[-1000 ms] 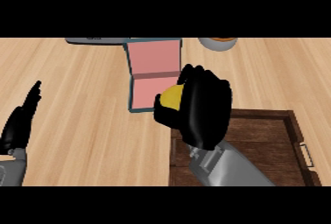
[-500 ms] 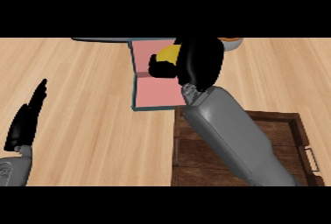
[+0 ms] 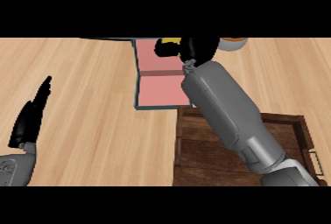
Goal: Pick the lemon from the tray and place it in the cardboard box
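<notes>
Right hand (image 3: 200, 48) is up at the far edge of the surface (image 3: 90, 87), fingers (image 3: 165, 49) curled round the lemon (image 3: 170, 41). Only a sliver of yellow peeks out between the black fingers, the rest is hidden. The lemon hangs over the far end of the box (image 3: 158, 87), the open box with the pink floor and blue-green walls, which lies near the middle of the far edge. The grey forearm (image 3: 223, 109) runs across from the near right corner, covering the box's right wall and much of the tray (image 3: 194, 153). The dark wooden tray sits at the near right, its far left corner just beside the box's near end, a handle (image 3: 317, 159) on its right side. A round orange-and-grey thing (image 3: 234, 42) shows just beside the hand at the far edge, mostly cut off. Left hand (image 3: 31, 116) rests by the left edge, fingers straight, pointing to the far side, well apart from everything.
</notes>
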